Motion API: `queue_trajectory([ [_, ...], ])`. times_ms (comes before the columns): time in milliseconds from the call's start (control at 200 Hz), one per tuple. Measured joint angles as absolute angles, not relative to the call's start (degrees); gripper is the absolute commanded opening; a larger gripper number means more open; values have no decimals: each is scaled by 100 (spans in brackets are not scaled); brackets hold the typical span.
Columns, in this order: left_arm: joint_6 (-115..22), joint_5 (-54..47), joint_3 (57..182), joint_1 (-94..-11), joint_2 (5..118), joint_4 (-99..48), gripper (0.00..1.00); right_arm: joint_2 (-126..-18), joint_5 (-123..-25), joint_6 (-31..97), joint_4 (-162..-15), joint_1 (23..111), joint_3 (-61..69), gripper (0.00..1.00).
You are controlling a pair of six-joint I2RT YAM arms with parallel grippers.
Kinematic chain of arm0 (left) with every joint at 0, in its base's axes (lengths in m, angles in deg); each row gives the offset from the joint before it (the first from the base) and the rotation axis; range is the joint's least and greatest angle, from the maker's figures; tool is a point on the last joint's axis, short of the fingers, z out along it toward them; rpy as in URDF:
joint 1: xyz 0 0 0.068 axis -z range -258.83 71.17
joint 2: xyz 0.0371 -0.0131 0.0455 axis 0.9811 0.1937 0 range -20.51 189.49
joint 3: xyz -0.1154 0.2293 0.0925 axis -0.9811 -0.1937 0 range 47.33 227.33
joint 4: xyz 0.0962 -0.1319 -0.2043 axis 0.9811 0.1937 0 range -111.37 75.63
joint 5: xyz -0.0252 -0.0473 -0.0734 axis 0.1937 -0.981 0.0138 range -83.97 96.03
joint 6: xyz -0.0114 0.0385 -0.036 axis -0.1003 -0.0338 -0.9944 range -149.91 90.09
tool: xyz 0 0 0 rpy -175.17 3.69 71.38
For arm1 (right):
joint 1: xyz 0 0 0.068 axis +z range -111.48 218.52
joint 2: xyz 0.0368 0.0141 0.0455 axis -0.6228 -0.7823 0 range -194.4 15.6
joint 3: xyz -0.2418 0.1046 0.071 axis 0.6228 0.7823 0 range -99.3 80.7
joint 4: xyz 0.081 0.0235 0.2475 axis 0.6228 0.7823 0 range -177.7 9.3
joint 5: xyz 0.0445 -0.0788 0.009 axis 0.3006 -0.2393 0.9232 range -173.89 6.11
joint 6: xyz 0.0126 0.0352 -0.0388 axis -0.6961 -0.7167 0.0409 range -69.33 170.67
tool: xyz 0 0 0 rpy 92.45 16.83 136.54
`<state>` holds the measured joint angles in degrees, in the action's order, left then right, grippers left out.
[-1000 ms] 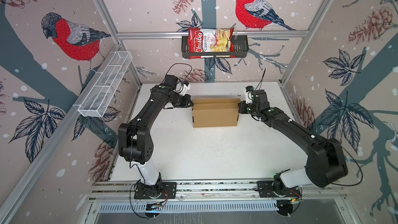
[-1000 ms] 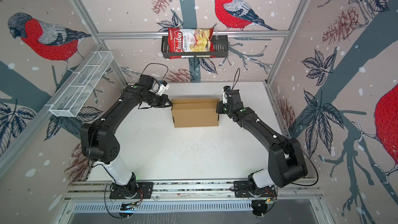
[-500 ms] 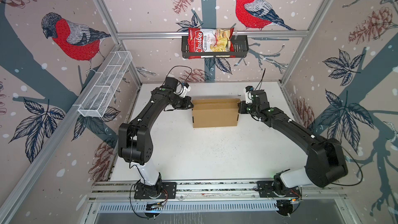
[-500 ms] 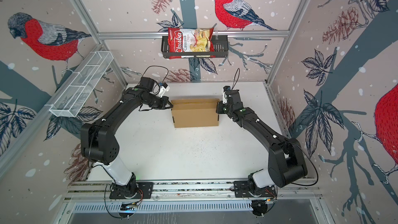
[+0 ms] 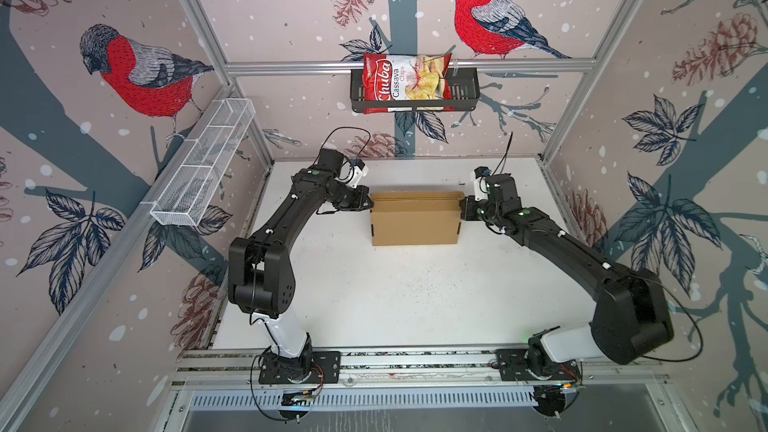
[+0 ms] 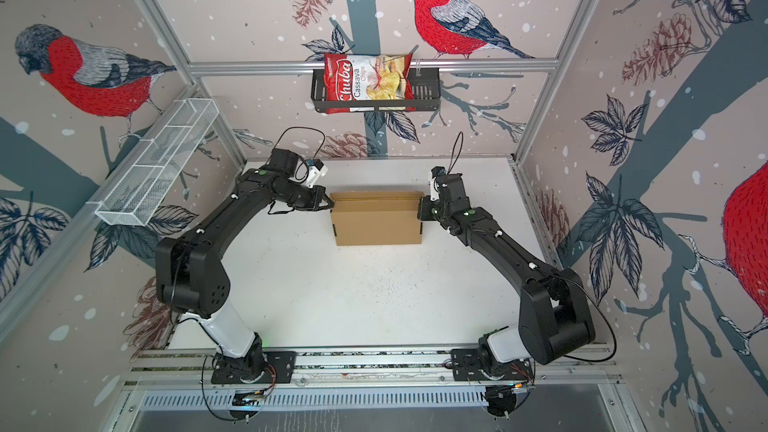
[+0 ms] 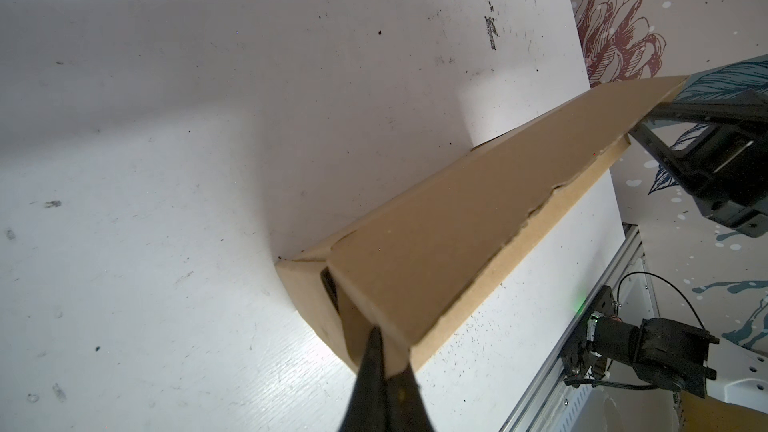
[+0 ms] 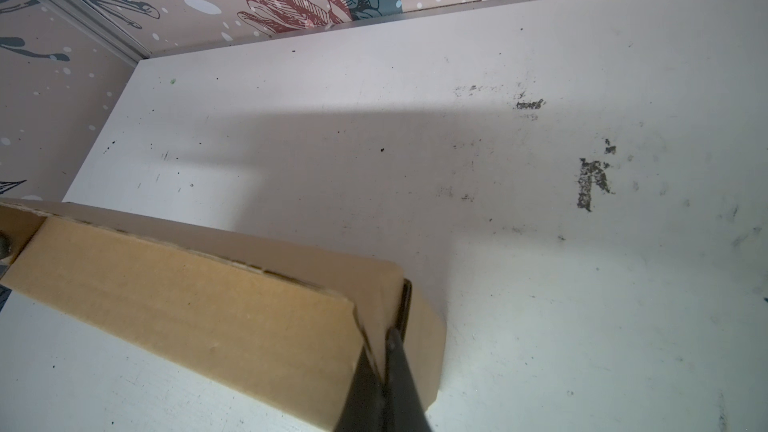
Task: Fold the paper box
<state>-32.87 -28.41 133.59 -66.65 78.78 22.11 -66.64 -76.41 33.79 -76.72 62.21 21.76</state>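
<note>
Far left, a long white wire-mesh basket (image 5: pixel 199 168) hangs on the side wall, well apart from the work. Next comes the left gripper (image 5: pixel 368 201), at the left end of the plain brown corrugated-cardboard paper box (image 5: pixel 415 220), near its back corner. In the left wrist view its black fingers (image 7: pixel 372 363) are pinched narrow w/ a thin cardboard edge between them. We read that as a clamp on the paper box's end flap, tho the closeup is tight. The paper box stands upright on its long edge on the white tabletop (image 5: pixel 395 297), approx centre-back, lid folded over, long side running across both top views. Above it, on the back wall, a red cassava-chips bag (image 5: pixel 399 83) sits in a black metal shelf (image 5: pixel 465 95). At the right end, the right gripper (image 5: pixel 462 208) is likewise nipped tight on the end wall; its fingers (image 8: pixel 401 371) show cardboard between them.
</note>
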Motion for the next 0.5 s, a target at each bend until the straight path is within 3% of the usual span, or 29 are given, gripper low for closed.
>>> queue_trajectory([
  [500, -3283, -2847, 13363, -6665, 7900, 2174, 3, -6334, -7256, 3234, -7018, 6017, 1971, 37],
])
